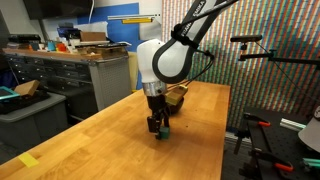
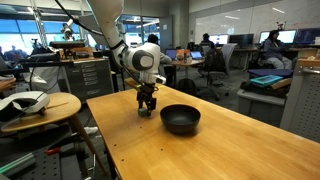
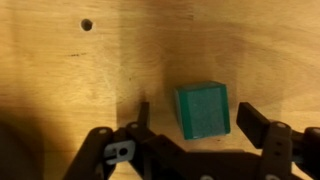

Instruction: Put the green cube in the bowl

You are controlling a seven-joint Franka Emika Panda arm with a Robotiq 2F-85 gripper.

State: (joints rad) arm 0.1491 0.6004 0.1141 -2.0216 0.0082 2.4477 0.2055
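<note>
Fingers (image 3: 250, 122) spread apart, gripping nothing; green cube (image 3: 203, 108) sits btwn them, touching neither. It's matte, square-faced, on grainy wood bench (image 3: 60, 80).

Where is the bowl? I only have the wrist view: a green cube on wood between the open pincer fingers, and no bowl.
Observer: The black bowl sits on the same wooden table, apart from the pincer and off to one side of it.
Operator: Anything in it?
Observer: Nothing shows inside; the hollow looks dark and bare.
Operator: Is the pincer high up or down at the table?
Observer: Down low. In both exterior views its fingertips are at the tabletop, where your green cube lies, and the arm comes down onto it from above.
</note>
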